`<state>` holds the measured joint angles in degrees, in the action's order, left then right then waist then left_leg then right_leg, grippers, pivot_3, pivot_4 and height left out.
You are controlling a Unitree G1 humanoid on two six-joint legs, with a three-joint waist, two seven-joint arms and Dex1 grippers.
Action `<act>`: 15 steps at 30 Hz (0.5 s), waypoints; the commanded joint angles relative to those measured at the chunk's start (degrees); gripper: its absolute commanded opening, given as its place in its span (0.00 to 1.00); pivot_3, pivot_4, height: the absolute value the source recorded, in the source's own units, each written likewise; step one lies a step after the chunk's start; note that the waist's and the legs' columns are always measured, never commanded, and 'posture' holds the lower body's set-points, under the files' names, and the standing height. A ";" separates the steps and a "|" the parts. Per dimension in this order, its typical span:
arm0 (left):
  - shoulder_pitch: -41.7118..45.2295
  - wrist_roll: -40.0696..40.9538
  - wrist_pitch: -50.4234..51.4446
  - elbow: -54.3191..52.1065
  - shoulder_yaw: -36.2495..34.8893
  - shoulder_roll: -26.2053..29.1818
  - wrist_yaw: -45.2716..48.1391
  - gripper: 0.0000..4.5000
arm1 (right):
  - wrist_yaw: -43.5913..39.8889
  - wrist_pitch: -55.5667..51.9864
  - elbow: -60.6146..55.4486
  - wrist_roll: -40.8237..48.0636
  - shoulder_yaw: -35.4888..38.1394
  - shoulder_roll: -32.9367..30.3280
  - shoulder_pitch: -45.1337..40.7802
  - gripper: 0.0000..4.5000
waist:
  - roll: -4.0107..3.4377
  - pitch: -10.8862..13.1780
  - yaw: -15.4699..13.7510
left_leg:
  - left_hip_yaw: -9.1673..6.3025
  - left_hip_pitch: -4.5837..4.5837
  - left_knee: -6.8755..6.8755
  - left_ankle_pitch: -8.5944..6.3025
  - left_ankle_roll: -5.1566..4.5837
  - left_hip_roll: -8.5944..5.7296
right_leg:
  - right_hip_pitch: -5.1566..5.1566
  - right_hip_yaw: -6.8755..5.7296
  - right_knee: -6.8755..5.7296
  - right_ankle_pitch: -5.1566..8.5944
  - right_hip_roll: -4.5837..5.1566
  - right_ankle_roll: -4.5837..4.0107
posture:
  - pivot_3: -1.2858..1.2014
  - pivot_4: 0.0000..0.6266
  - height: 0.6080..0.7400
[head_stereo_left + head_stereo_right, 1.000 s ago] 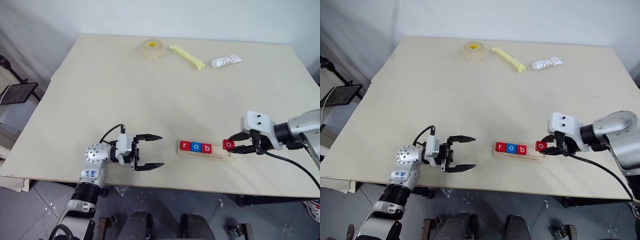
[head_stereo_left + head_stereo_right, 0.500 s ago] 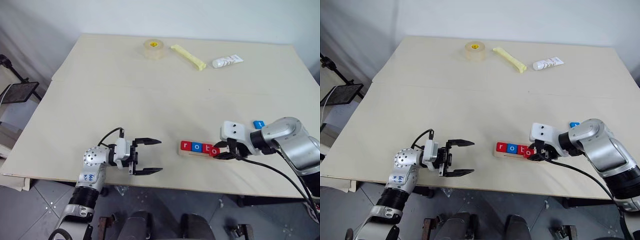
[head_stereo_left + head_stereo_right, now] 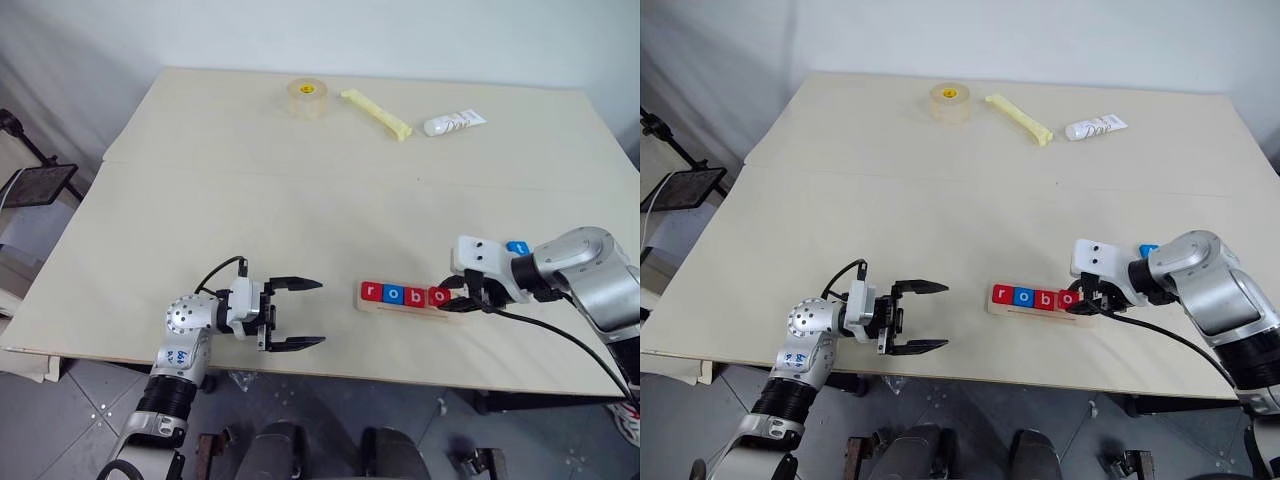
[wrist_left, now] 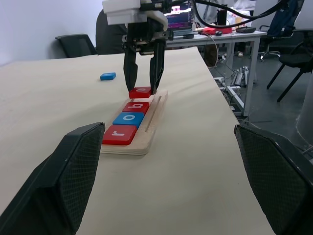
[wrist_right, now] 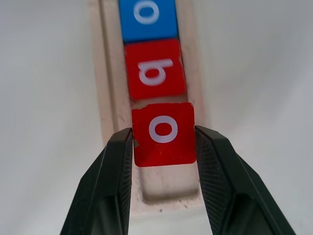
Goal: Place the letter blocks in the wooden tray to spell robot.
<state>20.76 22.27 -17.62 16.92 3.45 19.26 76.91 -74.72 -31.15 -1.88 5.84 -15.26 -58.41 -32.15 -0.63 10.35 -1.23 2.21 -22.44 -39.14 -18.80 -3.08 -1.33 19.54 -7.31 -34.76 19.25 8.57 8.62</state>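
The table carries the wooden tray near its front edge, with 3 blocks seated: red r, blue o, red b. The right gripper pinches the red o block over the 4th place. The left gripper stands wide, holding nothing. The blue t block lies behind the right arm.

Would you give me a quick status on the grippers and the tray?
Right gripper shut on red o, at fourth slot of tray. Left gripper open, empty. r, o, b seated; blue t loose on table. Nothing in the way.
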 commanded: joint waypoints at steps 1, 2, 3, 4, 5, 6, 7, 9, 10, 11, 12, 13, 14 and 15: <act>0.20 0.50 -0.27 -0.67 0.13 0.03 -0.13 1.00 | 0.14 0.75 -0.43 -0.26 1.19 -0.33 0.28 0.32 | 0.00 0.00 0.01 | 0.00 0.00 0.00 0.00 0.00 0.00 | 0.00 0.00 0.00 0.00 0.00 0.00 | 0.52 0.24 1.00; 0.23 0.48 -0.29 -0.66 0.13 0.05 -0.10 1.00 | 0.21 0.84 -0.28 -0.45 1.01 -0.16 0.27 0.32 | 0.00 0.00 0.01 | 0.00 0.00 0.00 0.00 0.00 0.00 | 0.00 0.00 0.00 0.00 0.00 0.00 | 0.52 0.24 1.00; 0.31 0.47 -0.28 -0.60 0.10 0.03 -0.14 1.00 | 0.39 0.90 -0.05 -0.63 0.80 0.17 0.15 0.32 | 0.00 0.00 0.02 | 0.01 0.00 0.00 0.00 0.00 0.00 | 0.00 0.00 0.00 0.00 0.00 0.00 | 0.52 0.24 1.00; 0.39 0.46 -0.29 -0.52 0.05 0.03 -0.19 1.00 | 0.56 0.89 0.13 -0.76 0.62 0.50 0.05 0.32 | 0.00 0.00 0.02 | 0.01 0.00 0.00 0.00 0.00 0.00 | 0.00 0.00 0.00 0.00 0.00 0.00 | 0.52 0.24 1.00; 0.42 0.43 -0.33 -0.49 0.03 0.03 -0.23 1.00 | 0.68 0.92 0.19 -0.85 0.46 0.74 0.04 0.32 | 0.00 0.00 0.02 | 0.01 0.00 0.00 0.00 0.00 0.00 | 0.00 0.00 0.00 0.00 0.00 0.00 | 0.52 0.24 1.00; 0.43 0.41 -0.36 -0.47 0.01 0.03 -0.26 1.00 | 0.75 0.92 0.20 -0.90 0.38 0.90 0.05 0.32 | 0.00 0.00 0.02 | 0.01 0.00 0.00 0.00 0.00 0.00 | 0.00 0.00 0.00 0.00 0.00 0.00 | 0.52 0.24 1.00; 0.45 0.42 -0.33 -0.46 -0.01 0.06 -0.25 1.00 | 0.64 0.93 0.09 -0.78 0.37 1.11 0.09 0.32 | 0.00 0.00 0.01 | 0.01 0.00 0.00 0.00 0.00 0.00 | 0.00 0.00 0.00 0.00 0.00 0.00 | 0.52 0.24 1.00; 0.45 0.39 -0.28 -0.51 -0.08 0.17 -0.32 1.00 | 0.49 0.59 -0.47 -0.39 0.39 1.65 0.11 0.40 | 0.00 0.00 0.00 | 0.00 0.00 0.00 0.00 0.00 0.00 | 0.00 0.00 0.00 0.00 0.00 0.00 | 0.52 0.24 1.00; 0.54 0.38 -0.26 -0.40 -0.13 0.22 -0.31 1.00 | 0.46 0.49 -0.56 -0.36 0.32 1.88 -0.01 0.49 | 0.00 0.00 0.01 | 0.00 0.00 0.00 0.00 0.00 0.00 | -0.01 0.00 0.00 0.00 0.00 0.00 | 0.52 0.24 1.00; 0.54 0.36 -0.24 -0.43 -0.16 0.25 -0.39 1.00 | 0.36 0.36 -0.83 -0.28 0.33 1.92 -0.01 0.54 | 0.00 0.00 0.03 | 0.00 0.00 0.00 0.00 0.00 0.00 | -0.01 0.00 0.00 0.00 0.00 0.00 | 0.52 0.24 1.00; 0.59 0.33 -0.24 -0.41 -0.17 0.27 -0.43 1.00 | 0.61 0.28 -0.76 -0.46 0.35 2.08 -0.18 0.62 | 0.00 0.00 0.03 | 0.00 0.01 0.00 0.00 0.00 0.00 | -0.01 0.00 0.00 0.00 0.00 0.00 | 0.52 0.24 1.00; 0.69 0.29 -0.27 -0.32 -0.17 0.25 -0.46 1.00 | 0.68 0.23 -0.72 -0.56 0.40 2.15 -0.28 0.70 | 0.00 0.00 0.03 | 0.00 0.01 0.00 0.00 0.00 0.00 | -0.01 0.00 0.00 0.00 0.00 0.00 | 0.52 0.24 1.00; 0.83 0.28 -0.32 -0.13 -0.19 0.25 -0.45 1.00 | 0.72 0.20 -0.59 -0.68 0.38 2.27 -0.43 0.77 | 0.00 0.00 0.03 | 0.00 0.01 0.00 0.00 0.00 0.01 | -0.01 0.00 0.00 0.00 -0.01 0.00 | 0.52 0.24 1.00; 1.00 0.26 -0.33 0.08 -0.21 0.22 -0.46 1.00 | 0.80 0.15 -0.54 -0.76 0.43 2.36 -0.58 0.85 | 0.00 0.00 0.01 | 0.00 0.01 0.00 0.00 0.00 0.01 | -0.01 0.00 0.00 0.00 -0.01 0.00 | 0.52 0.24 1.00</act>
<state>21.09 22.24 -17.61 17.03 3.45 19.22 76.78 -74.12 -31.15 -1.84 5.35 -15.41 -56.04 -32.09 -0.63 10.35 -1.22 2.21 -22.44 -39.14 -18.80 -3.07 -1.32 19.53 -7.31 -34.77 19.25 8.57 8.62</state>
